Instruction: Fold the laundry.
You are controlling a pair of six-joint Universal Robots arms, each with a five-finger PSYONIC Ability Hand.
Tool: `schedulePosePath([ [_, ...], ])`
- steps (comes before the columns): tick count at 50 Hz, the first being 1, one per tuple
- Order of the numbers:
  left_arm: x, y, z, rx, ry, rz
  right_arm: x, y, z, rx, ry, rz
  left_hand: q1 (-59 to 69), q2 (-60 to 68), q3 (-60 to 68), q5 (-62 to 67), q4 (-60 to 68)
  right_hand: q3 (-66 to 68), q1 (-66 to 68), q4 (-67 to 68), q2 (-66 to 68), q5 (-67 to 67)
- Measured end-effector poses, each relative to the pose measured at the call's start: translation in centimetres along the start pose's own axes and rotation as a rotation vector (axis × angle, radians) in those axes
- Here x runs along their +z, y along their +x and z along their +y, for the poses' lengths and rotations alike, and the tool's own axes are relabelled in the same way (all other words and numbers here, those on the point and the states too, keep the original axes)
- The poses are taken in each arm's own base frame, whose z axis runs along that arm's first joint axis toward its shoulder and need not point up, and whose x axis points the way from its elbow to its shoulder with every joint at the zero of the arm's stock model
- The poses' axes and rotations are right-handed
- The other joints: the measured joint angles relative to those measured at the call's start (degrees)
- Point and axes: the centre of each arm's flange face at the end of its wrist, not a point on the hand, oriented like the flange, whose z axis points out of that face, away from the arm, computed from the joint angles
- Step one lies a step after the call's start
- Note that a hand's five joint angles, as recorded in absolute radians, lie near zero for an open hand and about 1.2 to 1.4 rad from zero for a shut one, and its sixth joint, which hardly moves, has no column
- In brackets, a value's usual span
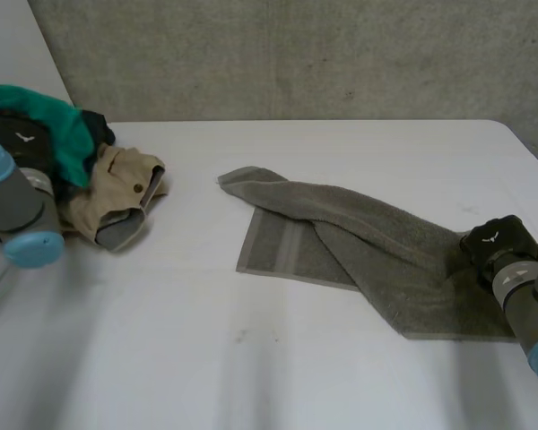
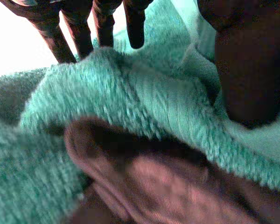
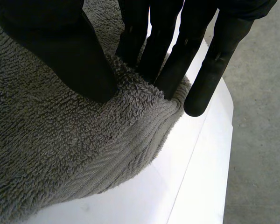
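One grey towel (image 1: 377, 242) lies right of the middle of the white table (image 1: 251, 358), half folded, with one corner drawn across itself toward the far left. The right hand (image 1: 495, 240) is at the towel's right-hand corner. In the right wrist view its thumb (image 3: 65, 51) and straight fingers (image 3: 168, 56) pinch the towel's thick edge between them.

At the table's far left sits one heap of three pieces: a teal towel (image 1: 58, 125), a tan garment (image 1: 108, 202) with one button (image 1: 138, 188), and a dark garment (image 1: 97, 125) behind them. The left hand (image 1: 20, 134) is in this heap, with the teal towel draped over it. In the left wrist view a ridge of teal pile lies between its fingers (image 2: 102, 23) and thumb (image 2: 252, 60), with a brownish fold (image 2: 168, 191) beneath.

Each hand's back bears one small white bird-like mark.
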Motion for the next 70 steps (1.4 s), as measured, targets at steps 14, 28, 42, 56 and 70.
schedulePosePath([
  [14, -11.7, 0.1, -10.3, -0.192, 0.226, 0.278, -2.8, 3.4, -4.2, 0.015, 0.162, 0.091, -1.39, -0.58, -0.34, -1.46, -0.80, 0.00, 0.00, 0.00, 0.00, 0.00],
  [28, -19.3, 8.6, -13.3, -0.384, 0.279, 0.661, -15.6, 5.5, -14.7, 0.089, 0.695, 0.036, -1.39, -0.86, -0.34, -1.47, -0.80, 0.57, 0.00, 0.05, 0.02, 0.00],
  [42, -18.6, 17.6, -12.5, -0.363, 0.278, 0.719, -23.3, 8.3, -16.2, 0.196, 0.877, 0.006, 11.34, 10.15, 9.75, 8.94, 10.35, 0.57, 0.00, 0.06, 0.02, 0.00],
  [56, -16.7, 13.0, -14.8, -0.435, 0.268, 0.582, -21.4, 8.4, -15.2, 0.212, 0.790, -0.019, 53.60, 55.44, 54.74, 51.38, 55.76, 0.57, 0.00, 0.07, 0.02, 0.00],
  [70, -19.2, 9.1, -14.6, -0.595, 0.213, 0.746, -17.6, 10.1, -14.2, 0.209, 0.712, 0.010, 6.00, 6.02, 5.97, 3.99, 5.83, 0.75, 0.00, 0.07, 0.02, 0.00],
])
